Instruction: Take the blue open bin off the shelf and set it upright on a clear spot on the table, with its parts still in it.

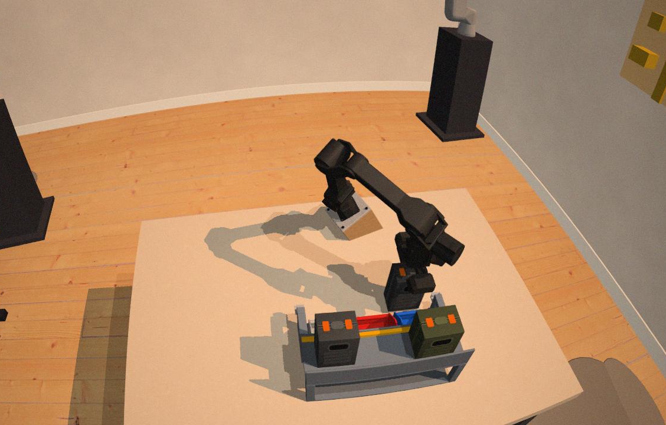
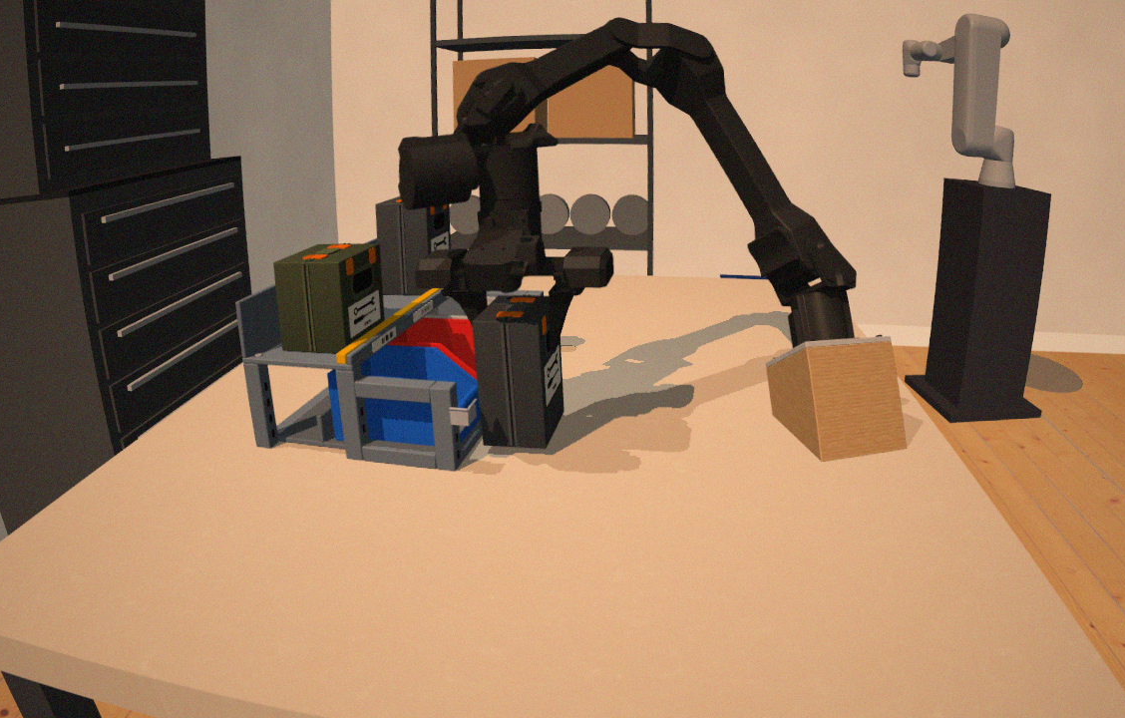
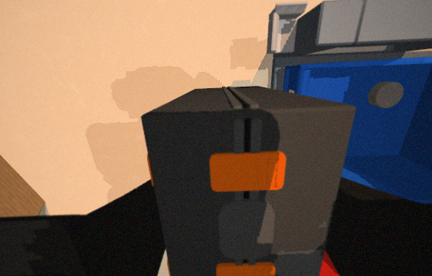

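The blue open bin [image 2: 397, 393] sits on the lower level of the grey shelf [image 2: 352, 375], beside a red bin [image 2: 442, 334]. It also shows in the wrist view [image 3: 384, 126] with a grey round part [image 3: 385, 94] inside, and from above [image 1: 405, 317]. My gripper [image 2: 515, 299] is shut on the top of a dark grey case with orange latches [image 2: 518, 375]. The case stands upright just outside the shelf's open side, its bottom at table level. It fills the middle of the wrist view [image 3: 247, 172]. From above my gripper [image 1: 404, 283] hides part of the case.
A second dark grey case [image 1: 336, 338] and a green case [image 1: 436, 330] stand on the shelf's top level. The arm's wooden base block [image 2: 835, 397] is at the table's far side. A drawer cabinet [image 2: 103, 249] stands left of the table.
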{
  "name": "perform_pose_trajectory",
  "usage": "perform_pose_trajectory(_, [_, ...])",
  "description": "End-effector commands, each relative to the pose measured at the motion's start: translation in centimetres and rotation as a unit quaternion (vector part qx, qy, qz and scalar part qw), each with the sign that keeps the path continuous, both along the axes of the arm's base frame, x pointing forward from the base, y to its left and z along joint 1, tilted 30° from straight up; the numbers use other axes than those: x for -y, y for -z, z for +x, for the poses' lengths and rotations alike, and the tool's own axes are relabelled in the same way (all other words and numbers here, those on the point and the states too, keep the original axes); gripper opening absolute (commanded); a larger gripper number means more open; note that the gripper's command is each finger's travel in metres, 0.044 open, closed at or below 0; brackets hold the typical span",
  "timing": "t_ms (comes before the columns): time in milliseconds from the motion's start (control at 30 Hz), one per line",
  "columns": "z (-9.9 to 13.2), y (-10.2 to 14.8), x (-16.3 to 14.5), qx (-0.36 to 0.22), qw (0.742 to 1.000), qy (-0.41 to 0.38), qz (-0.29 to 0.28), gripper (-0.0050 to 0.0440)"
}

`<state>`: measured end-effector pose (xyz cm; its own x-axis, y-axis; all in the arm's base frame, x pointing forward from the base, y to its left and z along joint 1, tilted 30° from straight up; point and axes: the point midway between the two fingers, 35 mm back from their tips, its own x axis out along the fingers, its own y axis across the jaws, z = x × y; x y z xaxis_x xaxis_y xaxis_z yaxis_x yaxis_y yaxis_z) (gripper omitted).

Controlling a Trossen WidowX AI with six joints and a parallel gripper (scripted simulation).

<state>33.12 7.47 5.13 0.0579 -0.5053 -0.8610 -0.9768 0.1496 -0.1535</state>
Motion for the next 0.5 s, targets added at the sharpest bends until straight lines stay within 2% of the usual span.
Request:
perform_pose_trajectory(0, [0.9, -1.9, -1.2, 0.030, 0.999, -0.006, 0.014, 0.0000])
perform_pose_trajectory(333, [0.7, -1.4, -0.8, 0.020, 1.000, -0.003, 0.009, 0.0000])
perform_pose_trajectory(467, [1.2, -2.5, -1.6, 0.030, 0.999, -0.006, 0.014, 0.0000])
